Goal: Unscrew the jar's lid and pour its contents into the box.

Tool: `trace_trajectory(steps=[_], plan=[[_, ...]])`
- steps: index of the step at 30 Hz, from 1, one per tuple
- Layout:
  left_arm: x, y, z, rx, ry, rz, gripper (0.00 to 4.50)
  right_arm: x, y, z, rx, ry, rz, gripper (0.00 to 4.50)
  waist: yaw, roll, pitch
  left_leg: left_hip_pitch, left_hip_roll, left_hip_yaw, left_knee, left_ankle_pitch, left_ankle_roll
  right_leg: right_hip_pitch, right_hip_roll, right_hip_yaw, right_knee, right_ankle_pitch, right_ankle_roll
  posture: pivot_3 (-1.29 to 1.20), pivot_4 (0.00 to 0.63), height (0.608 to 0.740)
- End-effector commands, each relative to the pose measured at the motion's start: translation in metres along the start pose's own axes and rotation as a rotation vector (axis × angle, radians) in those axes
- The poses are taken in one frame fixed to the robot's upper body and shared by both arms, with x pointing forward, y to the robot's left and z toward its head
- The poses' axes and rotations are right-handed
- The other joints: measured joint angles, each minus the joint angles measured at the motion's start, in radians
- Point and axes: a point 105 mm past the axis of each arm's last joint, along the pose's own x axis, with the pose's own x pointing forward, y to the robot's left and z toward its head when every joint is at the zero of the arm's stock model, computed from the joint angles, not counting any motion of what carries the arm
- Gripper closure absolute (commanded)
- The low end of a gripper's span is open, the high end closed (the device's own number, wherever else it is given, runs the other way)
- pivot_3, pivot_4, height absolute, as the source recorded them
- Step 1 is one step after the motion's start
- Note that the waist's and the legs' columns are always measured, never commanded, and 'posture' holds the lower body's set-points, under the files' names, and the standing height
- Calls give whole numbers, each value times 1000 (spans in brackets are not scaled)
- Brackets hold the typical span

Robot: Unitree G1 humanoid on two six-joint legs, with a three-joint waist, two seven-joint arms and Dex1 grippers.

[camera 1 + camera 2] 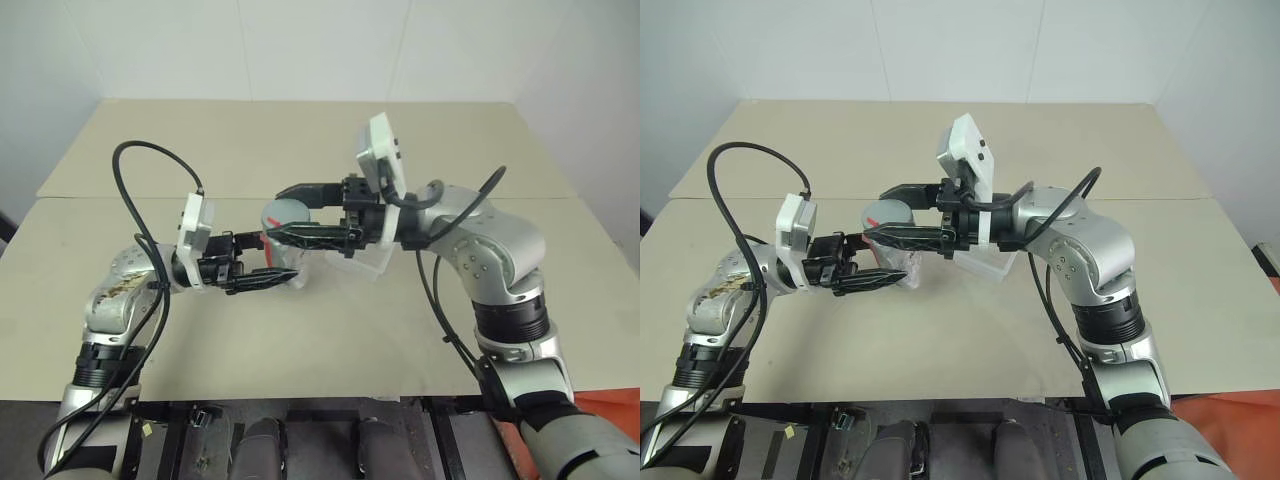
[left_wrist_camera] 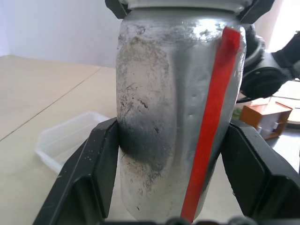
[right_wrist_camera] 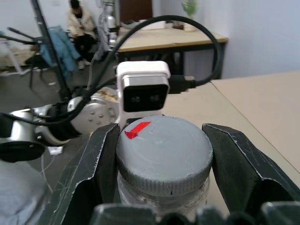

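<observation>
red stripe on jar (image 2: 159, 117), red-marked lid (image 3: 164, 152)

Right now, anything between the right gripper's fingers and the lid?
Nothing. In the right wrist view both fingers press straight on the grey lid, no gap, with the jar beneath held by the left gripper.

Bare tabletop (image 1: 300, 140) extends open beyond and in front of the arms. The box (image 1: 372, 262) lies under the right gripper (image 1: 296, 212), partly blocked from above.
</observation>
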Motion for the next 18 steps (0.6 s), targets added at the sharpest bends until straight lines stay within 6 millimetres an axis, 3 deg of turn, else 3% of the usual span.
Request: trace_trajectory(steps=[1,18], plan=[[-1,-13,-7,-40,36,-71,1549,-8,5,36,-146,-115,37,1739,0,0,0,0,0,0,0,0,0,0,0,0,0,0,0,0,150,740],[4,-31,-12,-41,56,-152,1549,-15,-6,41,-211,-195,2,1739,0,0,0,0,0,0,0,0,0,0,0,0,0,0,0,0,150,740]])
